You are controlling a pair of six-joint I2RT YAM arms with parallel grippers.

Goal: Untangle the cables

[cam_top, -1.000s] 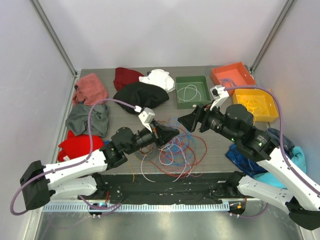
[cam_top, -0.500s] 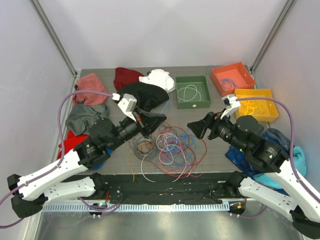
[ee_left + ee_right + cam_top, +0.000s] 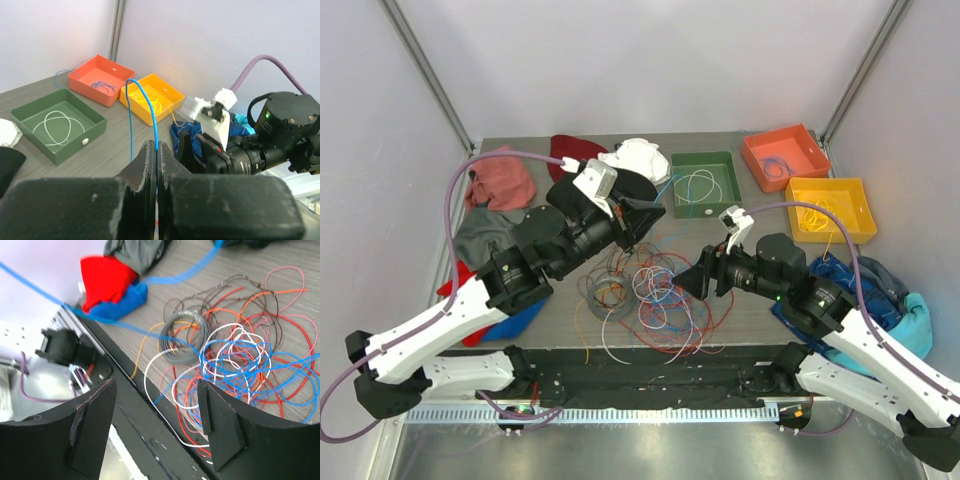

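The cables (image 3: 660, 295) lie tangled at the table's front middle: red, blue, white, orange and pink loops, with a grey coil (image 3: 605, 295) on the left. My left gripper (image 3: 655, 212) is raised behind the pile and shut on a thin blue cable (image 3: 155, 120), which arches up from the closed fingertips (image 3: 156, 150). That blue cable (image 3: 125, 322) hangs slack and blurred across the right wrist view down into the tangle (image 3: 235, 360). My right gripper (image 3: 685, 283) hovers at the pile's right edge, open (image 3: 155, 390), with nothing between its fingers.
At the back stand a green tray (image 3: 705, 210) holding a white cable, an orange tray (image 3: 785, 150) with a blue one and a yellow tray (image 3: 830, 212) with a yellow one. Garments lie along the left side and back (image 3: 500, 180), and a blue one (image 3: 880, 290) lies at the right.
My left gripper has risen and moved back, drawing the blue cable up from the pile. My right gripper came down and toward the front, to the pile's right edge.
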